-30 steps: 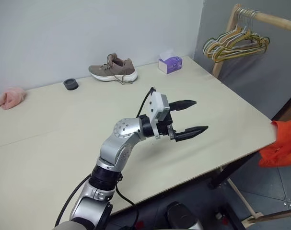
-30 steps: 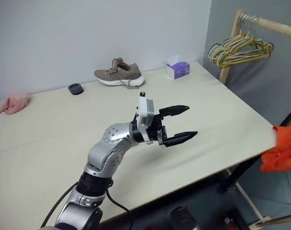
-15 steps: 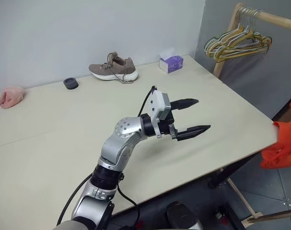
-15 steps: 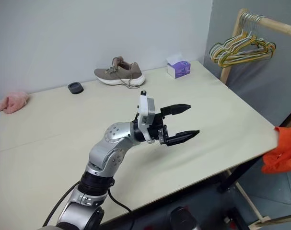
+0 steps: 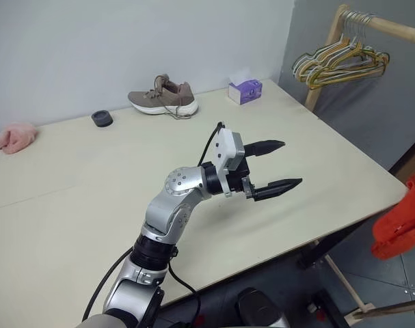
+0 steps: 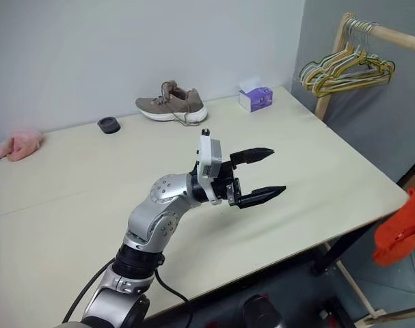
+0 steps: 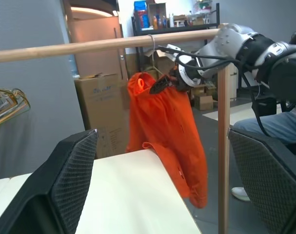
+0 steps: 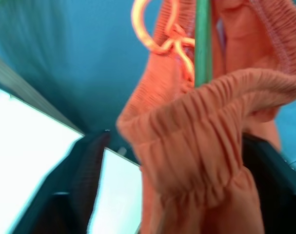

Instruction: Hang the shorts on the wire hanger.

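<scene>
The orange shorts (image 7: 163, 127) hang off the wooden rail (image 7: 89, 46) on the thin wire hanger, whose hook (image 7: 151, 45) loops over the rail. They also show past the table's right edge (image 5: 400, 222). My right gripper (image 8: 174, 161) is open at the gathered waistband, one finger (image 8: 87, 180) on either side of the fabric, and the hanger's wire (image 8: 202, 44) runs just behind. In the left wrist view the right arm reaches in to the top of the shorts. My left gripper (image 5: 291, 164) is open and holds nothing, pointing right above the table.
On the beige table (image 5: 70, 205) lie a shoe (image 5: 163, 96), a tissue box (image 5: 245, 91), a small black round object (image 5: 102, 118) and a pink cloth (image 5: 12, 137). A bunch of hangers (image 5: 340, 63) hangs further along the rail. The rack's post (image 7: 223, 146) stands beside the shorts, with a seated person (image 7: 267, 129) behind.
The shorts at the right edge have drawn in toward the right and now hang lower and narrower. The left arm has stayed still.
</scene>
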### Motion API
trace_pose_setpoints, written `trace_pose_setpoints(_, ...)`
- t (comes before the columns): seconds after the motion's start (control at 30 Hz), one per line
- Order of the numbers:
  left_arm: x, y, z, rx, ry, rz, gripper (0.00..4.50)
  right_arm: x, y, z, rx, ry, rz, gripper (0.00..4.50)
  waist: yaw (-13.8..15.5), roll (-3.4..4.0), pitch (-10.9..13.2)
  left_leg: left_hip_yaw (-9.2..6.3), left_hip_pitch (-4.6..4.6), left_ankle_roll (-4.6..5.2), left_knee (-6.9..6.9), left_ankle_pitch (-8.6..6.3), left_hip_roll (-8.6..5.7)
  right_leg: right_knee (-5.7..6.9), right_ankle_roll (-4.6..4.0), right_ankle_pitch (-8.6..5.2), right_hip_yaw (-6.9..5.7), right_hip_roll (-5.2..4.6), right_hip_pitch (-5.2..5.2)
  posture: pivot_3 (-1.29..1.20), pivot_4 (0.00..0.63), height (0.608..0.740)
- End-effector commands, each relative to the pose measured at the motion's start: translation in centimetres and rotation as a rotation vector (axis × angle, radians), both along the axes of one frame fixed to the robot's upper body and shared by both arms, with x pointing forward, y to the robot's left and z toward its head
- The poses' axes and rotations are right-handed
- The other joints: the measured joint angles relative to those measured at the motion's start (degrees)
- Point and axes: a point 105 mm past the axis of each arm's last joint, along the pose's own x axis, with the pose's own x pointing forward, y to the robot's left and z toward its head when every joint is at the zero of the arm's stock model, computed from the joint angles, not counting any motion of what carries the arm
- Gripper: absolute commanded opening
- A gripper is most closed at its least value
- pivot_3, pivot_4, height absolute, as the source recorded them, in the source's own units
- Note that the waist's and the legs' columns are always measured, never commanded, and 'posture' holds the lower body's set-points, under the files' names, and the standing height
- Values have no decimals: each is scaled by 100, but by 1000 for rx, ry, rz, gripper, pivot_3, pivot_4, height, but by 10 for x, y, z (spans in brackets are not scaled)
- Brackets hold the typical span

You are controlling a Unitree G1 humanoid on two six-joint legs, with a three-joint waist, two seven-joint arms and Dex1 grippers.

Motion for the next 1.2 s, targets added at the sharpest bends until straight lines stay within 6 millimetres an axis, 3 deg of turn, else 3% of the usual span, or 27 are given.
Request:
trace_pose_setpoints(0.03,-4,0,11,-32,-39,-10,4500,-12,2,36,-125,-128,-59,4480,-1,1,-1,-1,0,0,0,0,0,0,0,0,-1,0,0,-387,78,740)
trace_pose_setpoints(0.33,-2,1,12,-35,-38,-15,4500,-23,26,79,-493,-260,-169,4480,-13,6,-4,-2,2,0,0,0,1,3,1,0,1,1,-3,-389,72,740)
trace_pose_setpoints(0.47,0,2,14,-42,-34,-9,4500,-23,55,110,-829,-341,-168,4480,-11,10,-6,-2,3,0,1,0,1,3,2,0,1,1,-12,-377,70,740)
trace_pose_setpoints(0.63,1,4,16,-50,-31,2,4500,-11,87,114,-981,-407,-58,4480,0,4,-3,-5,4,0,1,0,1,5,3,0,-1,1,-12,-361,71,740)
trace_pose_setpoints(0.77,1,8,16,-59,-25,28,4500,18,152,91,-1145,-419,272,4480,17,2,-2,-6,4,0,2,0,2,7,4,1,-1,1,-10,-325,68,740)
trace_pose_setpoints(0.93,2,10,16,-61,-24,57,4500,29,180,65,-1171,-424,422,4480,222,7,-5,-12,4,0,3,0,1,9,4,1,-7,2,-12,-294,65,740)
trace_pose_setpoints(1.0,5,15,15,-60,-23,99,4500,36,201,49,-1187,-443,534,4480,314,10,-7,-15,3,0,3,0,1,8,4,1,-10,2,-13,-270,63,740)
trace_pose_setpoints(1.13,29,41,5,-29,-22,322,4500,49,243,14,-1140,-482,739,4480,453,-17,8,-22,2,0,3,0,9,10,3,2,-11,8,-14,-246,61,740)
trace_pose_setpoints(1.2,47,64,-8,30,-14,516,4500,54,261,-3,-1085,-493,827,4480,540,-18,8,-24,0,-1,4,0,8,12,3,2,-12,8,-17,-227,59,740)
